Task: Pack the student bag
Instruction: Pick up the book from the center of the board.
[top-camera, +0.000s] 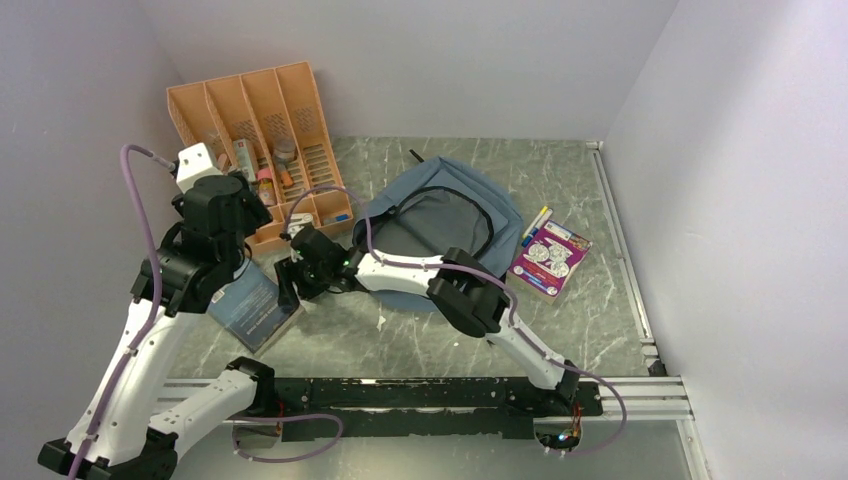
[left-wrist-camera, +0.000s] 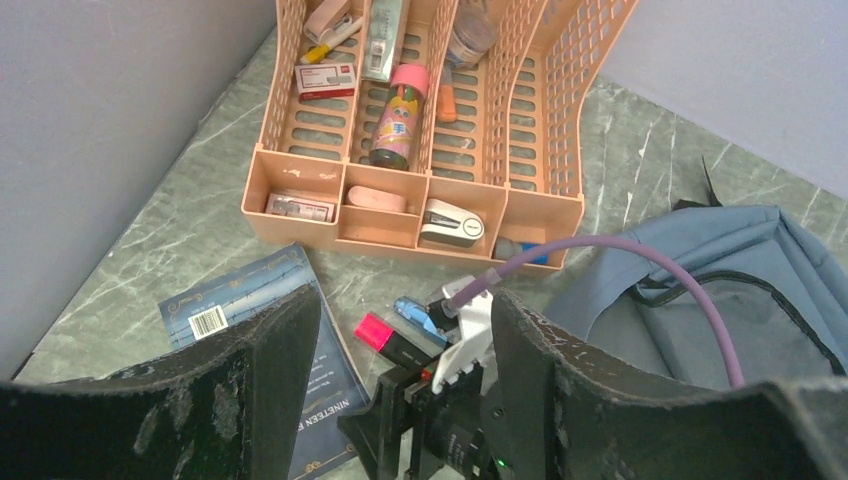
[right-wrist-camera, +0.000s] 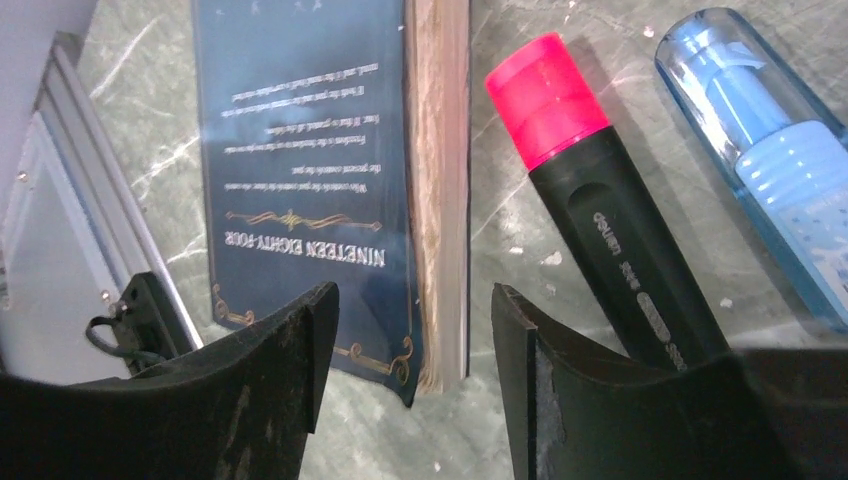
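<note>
The student bag (top-camera: 440, 222) lies flat at the middle of the table, its main opening unzipped; it also shows at the right of the left wrist view (left-wrist-camera: 720, 290). Left of it lies a dark blue book (right-wrist-camera: 300, 150), titled Nineteen Eighty-Four. My right gripper (right-wrist-camera: 412, 300) is open and low over the table, its jaws on either side of the book's page-edge corner without touching it. Beside that edge lie a black highlighter with a pink cap (right-wrist-camera: 600, 200) and a clear blue tube (right-wrist-camera: 770, 150). My left gripper (left-wrist-camera: 405, 385) is open and empty, above the book and the right gripper.
An orange slotted organiser (top-camera: 260, 130) stands at the back left with stationery in its slots. A colourful book (top-camera: 548, 258) with pens beside it lies right of the bag. Walls close in on the left, back and right. A metal rail (top-camera: 640, 395) runs along the near edge.
</note>
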